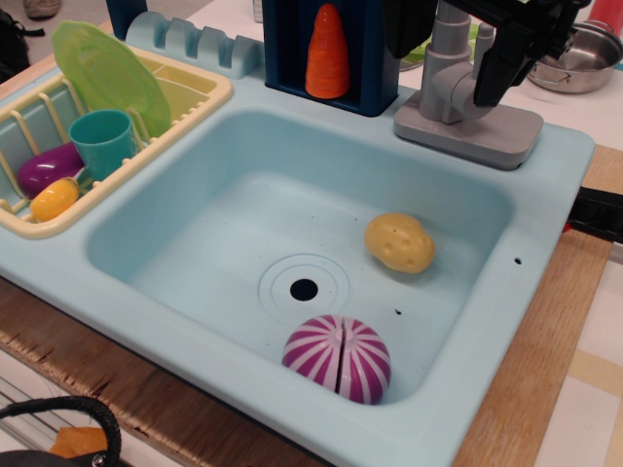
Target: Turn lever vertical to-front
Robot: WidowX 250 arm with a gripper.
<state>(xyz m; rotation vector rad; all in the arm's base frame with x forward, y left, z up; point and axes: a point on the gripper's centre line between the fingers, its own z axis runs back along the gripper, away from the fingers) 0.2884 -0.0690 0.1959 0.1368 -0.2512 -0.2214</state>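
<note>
The grey toy faucet stands on its flat base at the sink's back right corner. The lever is a thin grey rod that shows as an upright sliver just right of the faucet pipe. My black gripper comes down from the top edge around the faucet. One dark finger hangs right beside the lever, touching or nearly touching it. Another dark part sits left of the pipe. The top edge cuts off the jaws, so their opening is unclear.
The light blue sink holds a yellow potato and a purple striped ball. An orange cone stands in a dark blue holder. At the left is a dish rack with a green plate, a teal cup and toys. A metal pot sits at the back right.
</note>
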